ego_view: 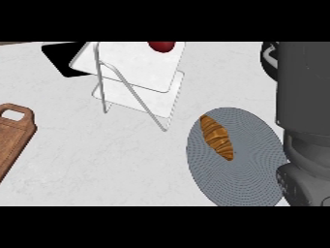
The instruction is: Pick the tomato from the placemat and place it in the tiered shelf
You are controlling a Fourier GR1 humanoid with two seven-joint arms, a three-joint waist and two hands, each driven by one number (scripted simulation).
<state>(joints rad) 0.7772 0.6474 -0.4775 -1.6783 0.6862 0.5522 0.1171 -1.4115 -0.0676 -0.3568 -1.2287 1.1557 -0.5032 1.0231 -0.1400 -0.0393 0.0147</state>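
Note:
The red tomato (161, 46) lies on the top tier of the white tiered shelf (135, 72), at the view's upper edge, only partly showing. Lower right of the shelf lies the grey oval placemat (247, 174), with a brown croissant (217, 137) on its left part. My right forearm (311, 111) rises along the right edge and covers the placemat's right side. Just a black sliver of my right hand (269, 59) shows beside the forearm, well to the right of the tomato and apart from it. My left hand does not show.
A wooden cutting board (3, 145) with a handle hole lies at the left edge, something green at its edge. A black flat object (62, 60) sits behind the shelf's left side. The shelf's metal frame legs (135, 94) slant toward the placemat.

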